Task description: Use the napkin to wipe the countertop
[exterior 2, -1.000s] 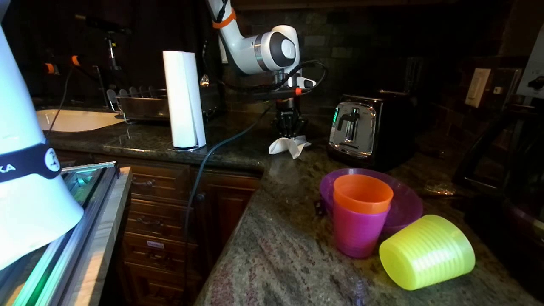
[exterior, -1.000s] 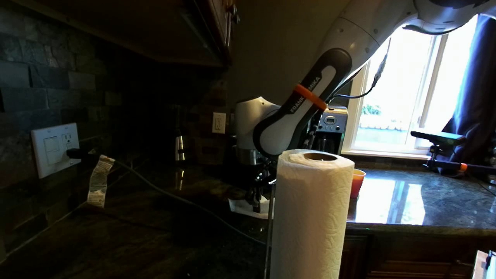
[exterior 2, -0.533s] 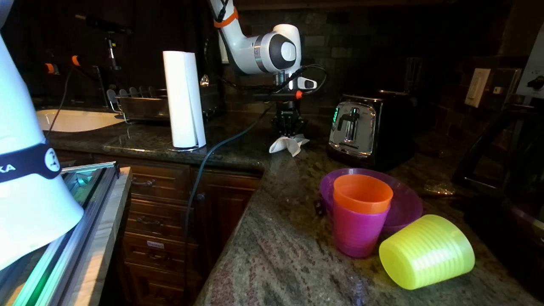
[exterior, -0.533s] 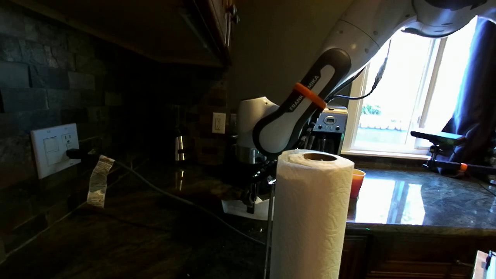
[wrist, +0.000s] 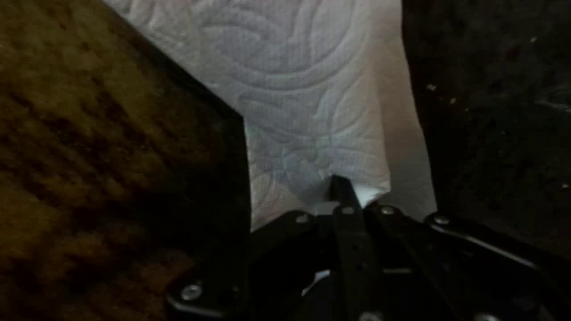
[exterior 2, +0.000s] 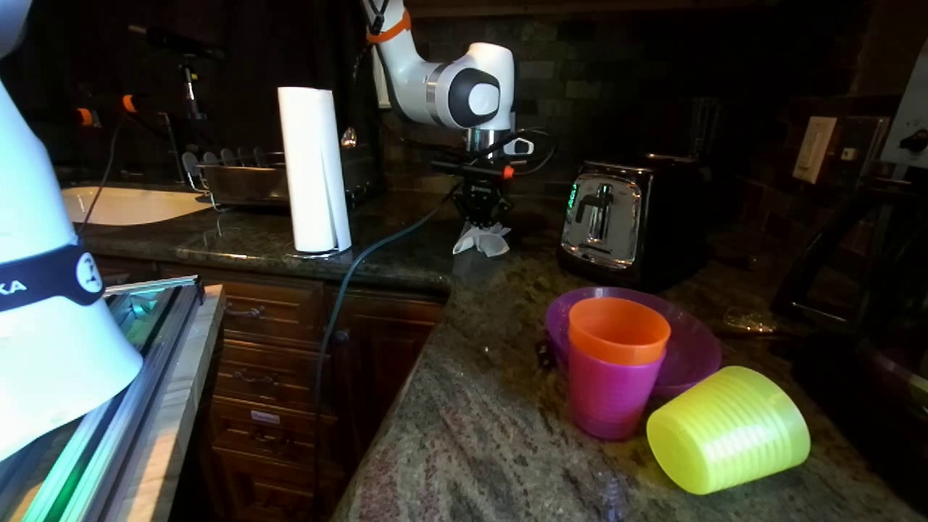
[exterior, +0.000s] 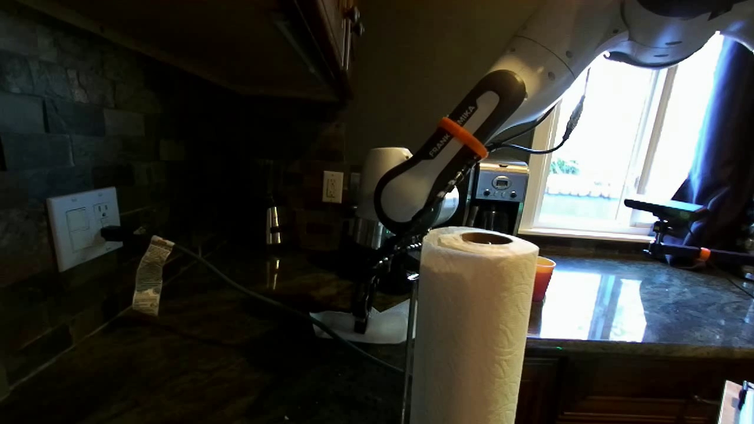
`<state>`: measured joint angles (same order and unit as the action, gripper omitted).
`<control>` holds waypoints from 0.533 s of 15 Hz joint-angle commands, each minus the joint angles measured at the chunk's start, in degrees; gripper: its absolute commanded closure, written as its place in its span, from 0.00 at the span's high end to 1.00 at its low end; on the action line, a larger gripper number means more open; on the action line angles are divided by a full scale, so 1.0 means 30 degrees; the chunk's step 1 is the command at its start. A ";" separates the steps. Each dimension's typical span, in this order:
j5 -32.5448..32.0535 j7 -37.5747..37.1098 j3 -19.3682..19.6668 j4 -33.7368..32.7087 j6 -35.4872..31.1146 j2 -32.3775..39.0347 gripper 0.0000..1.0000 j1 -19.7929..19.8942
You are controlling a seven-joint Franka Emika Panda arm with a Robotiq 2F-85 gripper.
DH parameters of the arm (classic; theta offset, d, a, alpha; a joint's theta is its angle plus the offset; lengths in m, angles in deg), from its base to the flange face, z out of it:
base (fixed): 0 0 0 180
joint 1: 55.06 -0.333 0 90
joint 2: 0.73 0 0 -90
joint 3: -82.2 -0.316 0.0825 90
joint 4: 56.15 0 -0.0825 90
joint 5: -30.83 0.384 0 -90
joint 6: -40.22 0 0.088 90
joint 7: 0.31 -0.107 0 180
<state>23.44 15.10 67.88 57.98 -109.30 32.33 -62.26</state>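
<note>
Pincer (wrist: 342,194) seemingly tight on napkin (wrist: 312,98), open countertop (exterior 2: 535,255) between napkin's edge and toaster (exterior 2: 625,221)

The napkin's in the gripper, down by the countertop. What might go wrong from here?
The jaws hold only a narrow part of the napkin, so it might slip or tear under drag. In an exterior view, the cord crosses in front of the napkin; contact is unclear, but a stroke might snag it. In the wrist view, pale specks lie beside the napkin and might be missed.
</note>
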 commanded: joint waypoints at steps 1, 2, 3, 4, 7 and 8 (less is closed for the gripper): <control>0.0368 0.0282 0.0069 -0.0034 0.0042 -0.0004 0.02 -0.0075; 0.0439 0.0322 0.0019 -0.0032 0.0041 0.0003 0.02 -0.0017; 0.0472 0.0332 -0.0010 -0.0031 0.0041 0.0008 0.02 0.0011; 0.0487 0.0337 -0.0022 -0.0030 0.0041 0.0010 0.02 0.0018; 0.0881 0.0776 -0.0398 -0.0194 0.0042 0.0254 0.01 0.0313; 0.0899 0.0962 -0.0472 -0.0338 0.0500 0.0426 0.01 0.0333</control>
<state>24.32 15.71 67.23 57.76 -109.30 32.41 -61.61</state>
